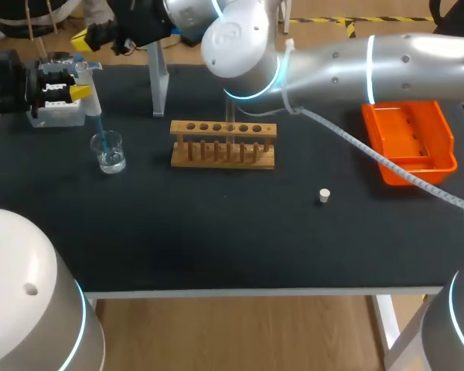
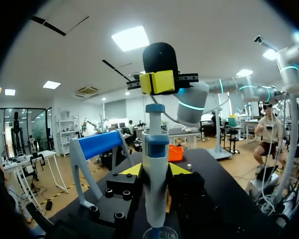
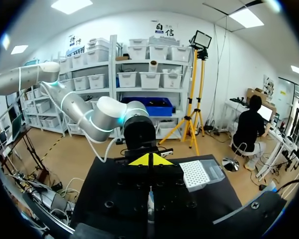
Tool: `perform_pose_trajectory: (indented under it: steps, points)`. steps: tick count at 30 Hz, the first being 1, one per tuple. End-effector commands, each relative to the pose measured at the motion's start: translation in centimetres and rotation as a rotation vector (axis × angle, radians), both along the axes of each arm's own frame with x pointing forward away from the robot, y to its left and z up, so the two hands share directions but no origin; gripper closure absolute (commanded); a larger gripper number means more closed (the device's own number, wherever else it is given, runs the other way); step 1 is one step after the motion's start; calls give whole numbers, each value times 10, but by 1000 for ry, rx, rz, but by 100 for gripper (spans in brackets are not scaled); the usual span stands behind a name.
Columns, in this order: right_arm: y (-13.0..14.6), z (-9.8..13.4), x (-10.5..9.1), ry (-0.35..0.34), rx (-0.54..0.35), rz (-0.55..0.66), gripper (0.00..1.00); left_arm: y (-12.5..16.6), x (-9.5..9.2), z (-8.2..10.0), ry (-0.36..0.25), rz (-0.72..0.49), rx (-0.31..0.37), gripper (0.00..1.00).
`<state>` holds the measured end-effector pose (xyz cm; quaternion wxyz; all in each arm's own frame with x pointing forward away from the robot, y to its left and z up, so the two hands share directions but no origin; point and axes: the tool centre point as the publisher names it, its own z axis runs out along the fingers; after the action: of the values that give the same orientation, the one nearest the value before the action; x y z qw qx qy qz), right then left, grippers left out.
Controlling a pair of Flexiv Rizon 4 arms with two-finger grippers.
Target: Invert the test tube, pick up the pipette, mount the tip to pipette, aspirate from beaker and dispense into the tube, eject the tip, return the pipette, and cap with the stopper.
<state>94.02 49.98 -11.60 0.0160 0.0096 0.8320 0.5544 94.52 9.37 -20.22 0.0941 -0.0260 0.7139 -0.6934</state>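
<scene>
Aspirate step in hand, by the look of it. Holds the pipette upright in the left jaws, pinched from both sides between the yellow tips, its blue tip reaching down into the beaker near the left end of the desk, close to the tip box. Hangs the right jaws, pressed together on nothing, straight above the plunger; cannot tell whether touching it or just clear. To do this well: hold the pipette vertical, with the end of the tip under the liquid but off the glass. Push the plunger squarely down its axis with the closed right jaws, then ease it up slowly, to draw liquid and no air. Brace the left grip against that downward push, to stop any slide into the beaker. Lift straight up and clear of the rim before crossing to the wooden rack and the faint test tube standing in it. Leave the stopper, lying well apart to the right of the rack, for last.
</scene>
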Motion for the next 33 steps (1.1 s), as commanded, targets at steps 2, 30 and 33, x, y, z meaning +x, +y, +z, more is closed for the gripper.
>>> perform_pose_trajectory:
  steps: [2,30,33]
  points:
    - [8,1,3,2,-15,2,100,0,0,0,-1,-1,0,100]
    - [8,-11,6,4,-48,-12,100,0,0,0,-1,-1,0,100]
    - [7,-13,7,6,-51,-14,100,0,0,0,-1,-1,0,100]
